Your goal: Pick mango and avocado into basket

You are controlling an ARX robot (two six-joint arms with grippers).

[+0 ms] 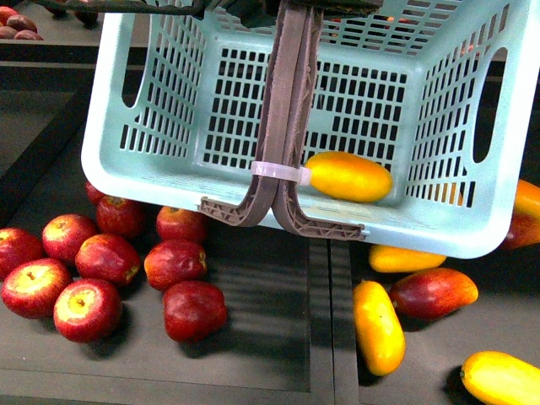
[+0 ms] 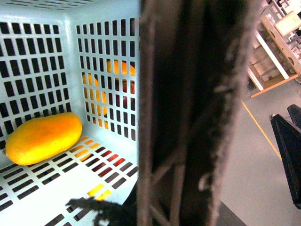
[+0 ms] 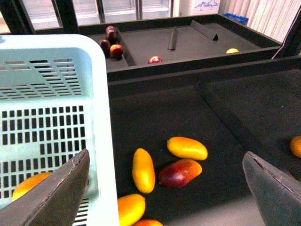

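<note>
The light teal basket (image 1: 152, 169) hangs tilted above the dark tray, held by its brown-grey handles (image 1: 287, 126). My left gripper (image 2: 197, 207) is shut on these handles, which fill the left wrist view; one dark finger (image 2: 288, 155) shows beside them. One yellow mango (image 1: 348, 175) lies on the basket floor and also shows in the left wrist view (image 2: 43, 137). My right gripper (image 3: 167, 193) is open and empty beside the basket's wall (image 3: 101, 117), above loose mangoes (image 3: 143, 169). No avocado is in view.
Several red apples (image 1: 108, 257) lie under and left of the basket. Loose yellow mangoes (image 1: 377, 325) and a red-and-yellow fruit (image 1: 433, 291) lie at the right. A raised divider (image 1: 329, 321) splits the tray. Back bins hold a few dark red fruits (image 3: 111, 33).
</note>
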